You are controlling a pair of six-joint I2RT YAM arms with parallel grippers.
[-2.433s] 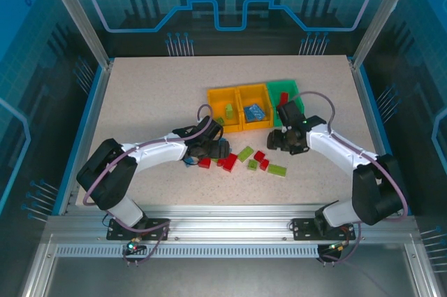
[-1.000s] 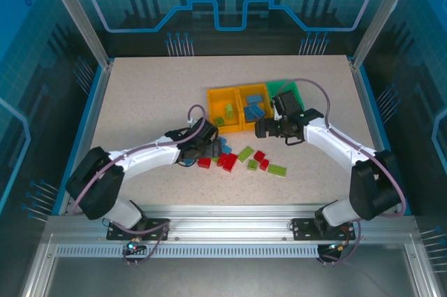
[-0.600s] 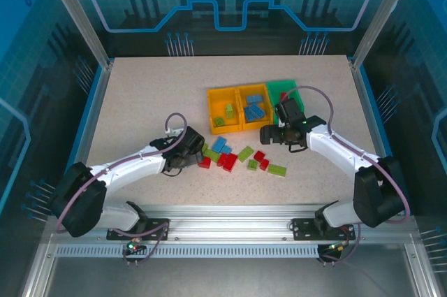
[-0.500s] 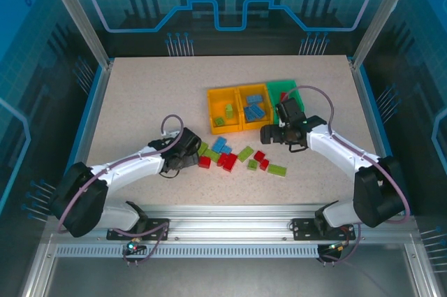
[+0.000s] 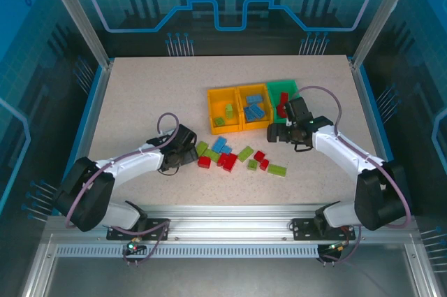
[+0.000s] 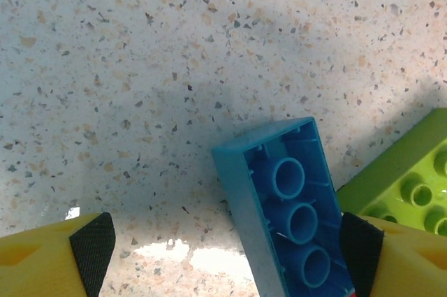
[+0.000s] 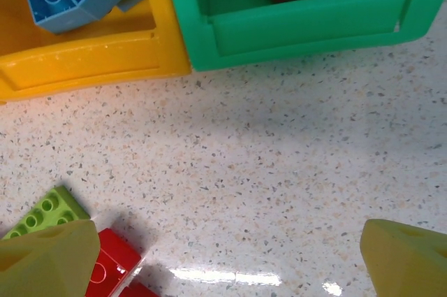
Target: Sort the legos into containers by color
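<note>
Our left hand (image 6: pixel 227 251) stands open over an upturned blue lego (image 6: pixel 286 234), left of the bins (image 5: pixel 238 107) and nearer us; its long axis lies nearly across the closing line, hugging one finger (image 6: pixel 363 255).

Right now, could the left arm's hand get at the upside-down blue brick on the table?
Probably yes. The left hand is open, with the blue brick lying between its fingers, close to one. A lime green brick sits right beside it and might get bumped.
</note>
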